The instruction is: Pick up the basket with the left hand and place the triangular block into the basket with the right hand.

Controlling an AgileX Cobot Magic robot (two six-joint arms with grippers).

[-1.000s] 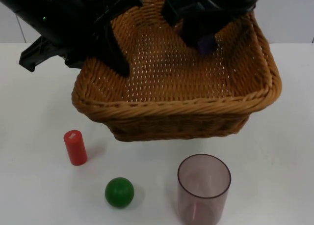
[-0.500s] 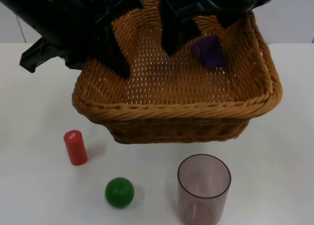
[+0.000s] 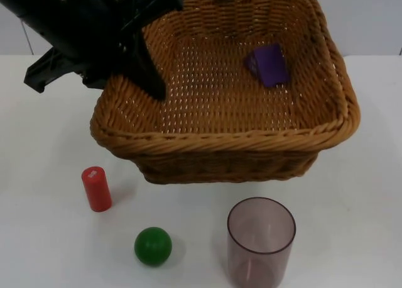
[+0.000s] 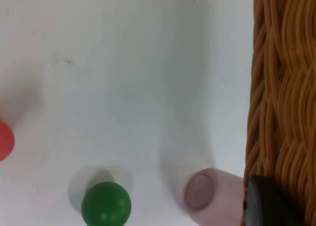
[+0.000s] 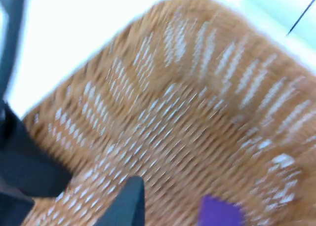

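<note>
- The left gripper (image 3: 141, 65) is clamped on the left rim of the wicker basket (image 3: 226, 140), one finger inside the wall and the rest of the claw outside it, holding the basket lifted off the white table (image 3: 352, 193).
- The purple triangular block (image 3: 269, 65) lies on the basket floor, well to the right of the left gripper and apart from it; the right wrist view also shows the block on the weave.
- Of the right gripper, one dark fingertip (image 5: 126, 204) stands over the basket floor near the block, not touching it; how wide that claw is, I cannot tell.
- On the table in front of the basket stand a red cylinder (image 3: 97, 188), a green ball (image 3: 152, 246) and a translucent cup (image 3: 260, 241), each apart from the others.
</note>
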